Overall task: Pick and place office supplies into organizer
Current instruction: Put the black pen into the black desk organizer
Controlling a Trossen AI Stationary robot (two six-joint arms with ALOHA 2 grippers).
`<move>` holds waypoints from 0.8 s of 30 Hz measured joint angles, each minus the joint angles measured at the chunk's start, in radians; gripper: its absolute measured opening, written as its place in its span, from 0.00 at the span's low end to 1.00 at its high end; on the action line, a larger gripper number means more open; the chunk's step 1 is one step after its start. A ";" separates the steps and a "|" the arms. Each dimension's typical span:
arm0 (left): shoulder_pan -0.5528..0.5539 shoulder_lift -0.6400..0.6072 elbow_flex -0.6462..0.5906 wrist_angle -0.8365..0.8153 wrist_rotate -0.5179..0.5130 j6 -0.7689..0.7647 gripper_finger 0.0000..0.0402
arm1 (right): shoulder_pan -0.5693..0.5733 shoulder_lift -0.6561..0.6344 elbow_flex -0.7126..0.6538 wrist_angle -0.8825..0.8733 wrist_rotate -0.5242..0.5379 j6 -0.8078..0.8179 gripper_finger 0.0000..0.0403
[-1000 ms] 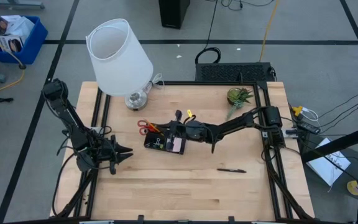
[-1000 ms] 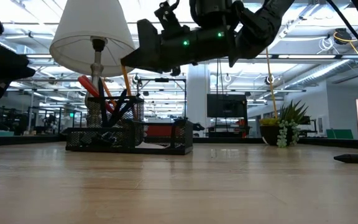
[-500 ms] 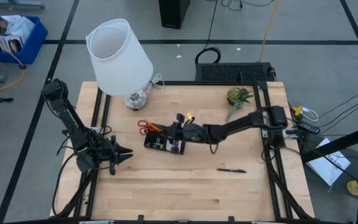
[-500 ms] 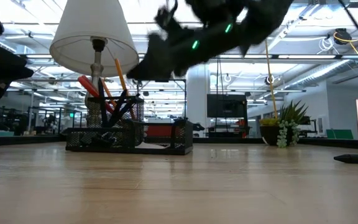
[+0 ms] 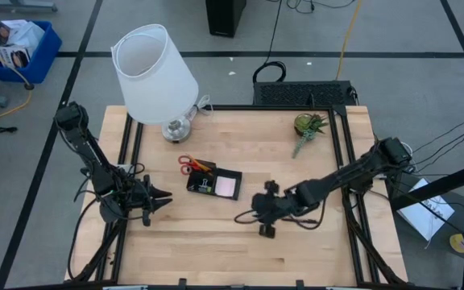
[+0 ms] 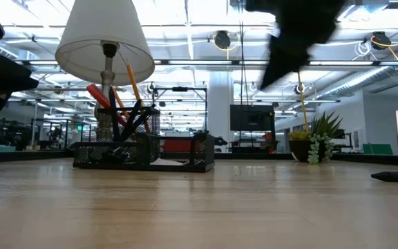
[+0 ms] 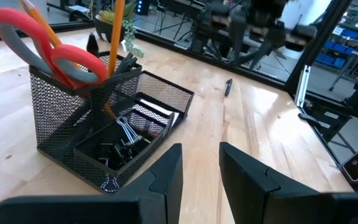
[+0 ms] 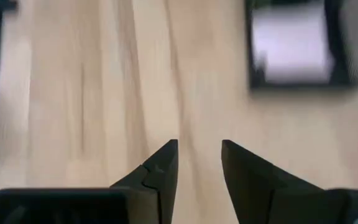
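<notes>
Now the right gripper (image 5: 252, 216) is held empty, fingers narrowly parted, over the table (image 5: 216, 250) toward its front edge. Scissors (image 7: 48, 46), pencils and clips are kept in the organizer (image 5: 213, 182) near the table's middle. One pen (image 7: 228, 86) is left toward the right edge. The left gripper (image 5: 161, 196) is parked, slightly parted, by the left edge.

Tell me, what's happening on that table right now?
Right tool open, empty, above bare wood beside the organizer. Left tool open, idle at the table's left edge. Scissors in the organizer; one pen loose on the table. Nothing blocking.
</notes>
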 joint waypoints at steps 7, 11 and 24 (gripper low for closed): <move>0.000 0.002 0.000 0.001 -0.012 -0.021 0.27 | 0.044 -0.002 -0.001 -0.278 -0.149 0.253 0.28; 0.000 0.015 0.000 0.002 -0.009 -0.031 0.27 | 0.070 -0.002 -0.001 -0.389 -0.192 0.301 0.28; 0.000 0.121 0.000 0.004 0.013 -0.143 0.27 | 0.092 0.054 -0.108 -0.373 -0.222 0.309 0.28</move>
